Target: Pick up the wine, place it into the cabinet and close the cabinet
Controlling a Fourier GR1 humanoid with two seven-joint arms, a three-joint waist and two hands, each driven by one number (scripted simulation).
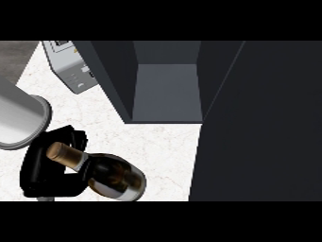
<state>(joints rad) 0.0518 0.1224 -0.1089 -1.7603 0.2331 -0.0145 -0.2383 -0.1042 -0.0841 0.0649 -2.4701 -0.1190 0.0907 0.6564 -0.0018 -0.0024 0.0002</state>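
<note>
The wine bottle (111, 176) is dark glass with a tan top and lies tilted at the lower left, its neck pointing up-left. My left hand (46, 172) is open beside the bottle, with black fingers not yet closed round it. A grey cylinder stands at the left edge, large in the view. The dark cabinet (167, 90) stands open at top centre, up and to the right of the bottle, with a bare grey inside. Its open door (268, 123) fills the right side. My right hand is not in the view.
A grey appliance (69, 66) with small controls stands at the back left, beside the cabinet's left wall. The white marble counter (156, 142) stretches between the bottle and the cabinet's opening.
</note>
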